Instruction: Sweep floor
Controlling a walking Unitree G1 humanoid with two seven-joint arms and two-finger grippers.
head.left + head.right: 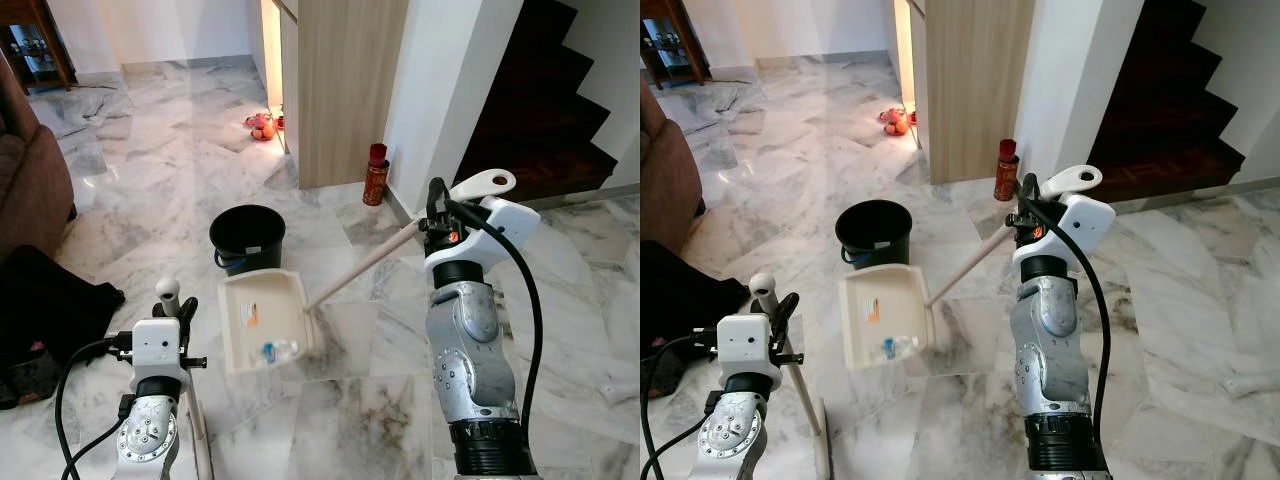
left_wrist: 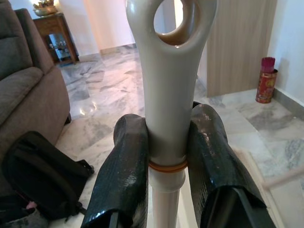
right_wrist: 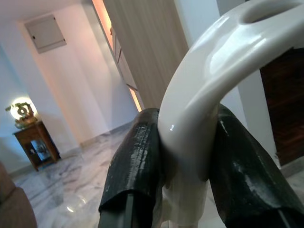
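My left gripper (image 2: 166, 137) is shut on the cream broom handle (image 2: 171, 71), just under its looped end. In the eye views this gripper (image 1: 170, 305) is low at the left, and the broom stick (image 1: 802, 385) runs down to the floor. My right gripper (image 3: 187, 152) is shut on the curved white end of the dustpan's handle (image 3: 213, 57). From that gripper (image 1: 438, 215) the long handle (image 1: 365, 265) slopes down to the cream dustpan (image 1: 236, 350) held above the marble floor. In the pan lie a small clear bottle (image 1: 278, 350) and an orange scrap (image 1: 251, 317).
A black bucket (image 1: 247, 238) stands just behind the dustpan. A red can (image 1: 376, 175) sits by the white wall, with dark stairs (image 1: 540, 110) to its right. At the left are a black bag (image 1: 50, 300) and a brown sofa (image 1: 30, 170). A white scrap (image 1: 1237, 384) lies on the floor.
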